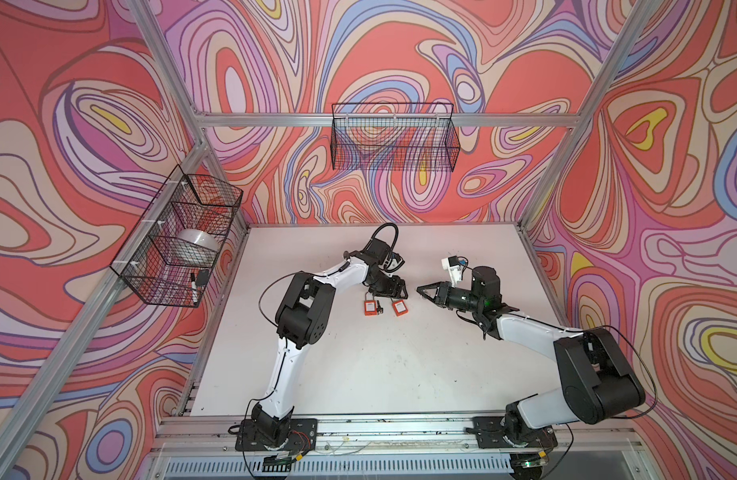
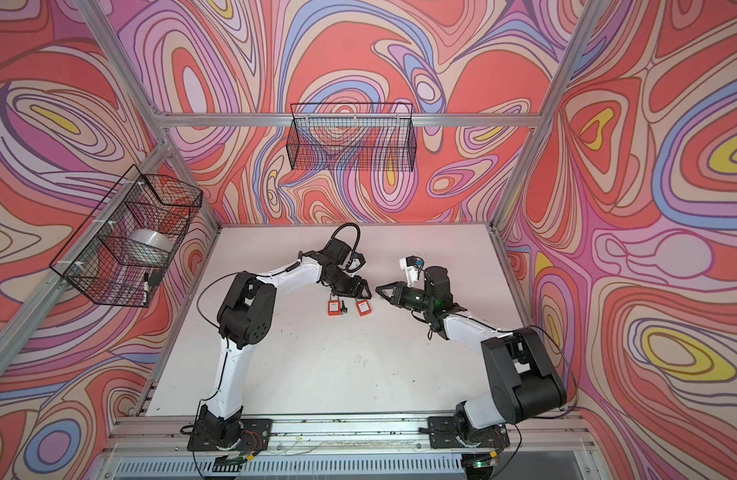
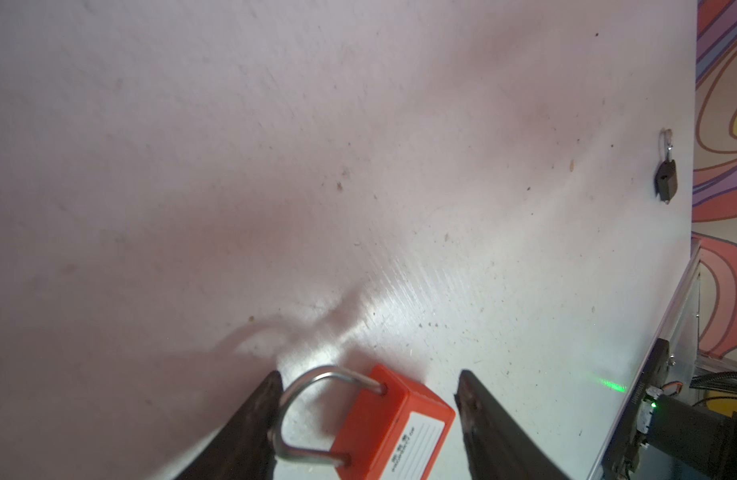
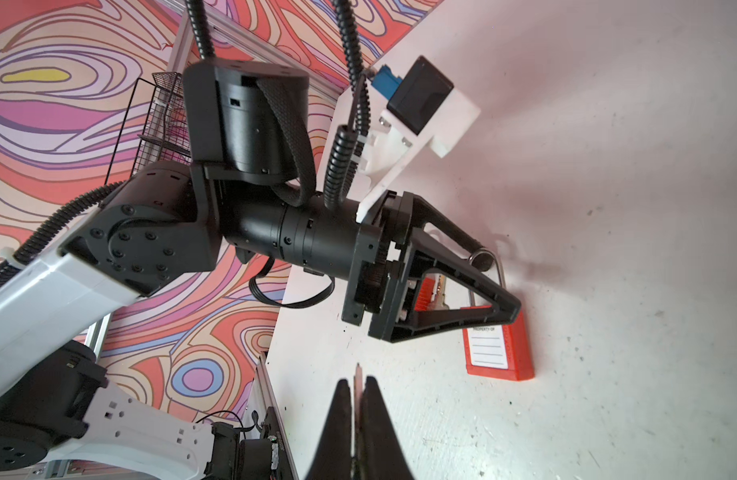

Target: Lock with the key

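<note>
Now left pincer point(image 3: 368, 376) agape astride padlock point(image 3: 400, 419)

Fabric walls printed with swirling coral, lilac, blue and yellow bands point(image 1: 400, 50) hang all round behind a silver aluminium frame point(image 1: 325, 119). A matte white rectangular surface point(image 1: 358, 365), scuffed and speckled, lies toward 6 o'clock. A long black wire basket point(image 1: 393, 137) hangs at 12 o'clock, a divided black wire basket point(image 1: 167, 286) at 9 o'clock. The light is soft and even.
</note>
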